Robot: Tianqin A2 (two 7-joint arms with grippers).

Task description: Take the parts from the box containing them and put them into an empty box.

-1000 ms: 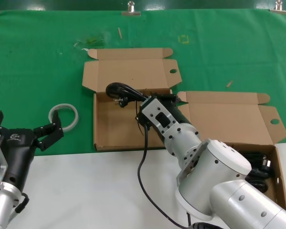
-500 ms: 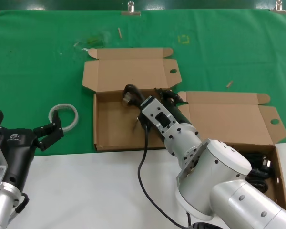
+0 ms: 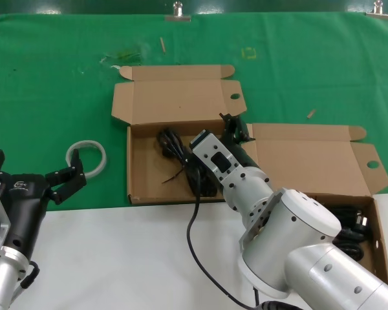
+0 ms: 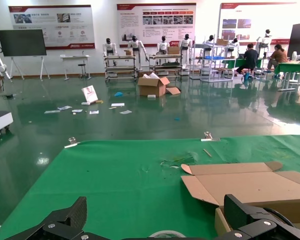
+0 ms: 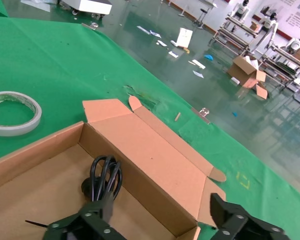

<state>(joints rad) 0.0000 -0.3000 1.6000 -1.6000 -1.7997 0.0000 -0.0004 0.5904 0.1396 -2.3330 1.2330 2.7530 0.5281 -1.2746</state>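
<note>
A black power cord [image 3: 176, 150] lies coiled on the floor of the far left cardboard box [image 3: 145, 177], near its rear wall. My right gripper [image 3: 236, 129] hangs open and empty over that box's rear right corner, apart from the cord. In the right wrist view the cord [image 5: 103, 176] lies just beyond one finger of the open right gripper [image 5: 162, 225]. The near right box [image 3: 377, 223] holds more black cords [image 3: 350, 227], mostly hidden behind my right arm. My left gripper [image 3: 32, 169] is parked open at the lower left.
A white tape ring [image 3: 87, 157] lies on the green mat left of the left box, also seen in the right wrist view [image 5: 12, 112]. Both boxes' lids [image 3: 178, 100] stand open behind them. The left wrist view shows the open left gripper [image 4: 157, 227] over the mat.
The right gripper held the cord above the left box, then opened. The cord dropped onto the box floor and the gripper shifted right toward the box's rear corner. The left arm has not moved.
</note>
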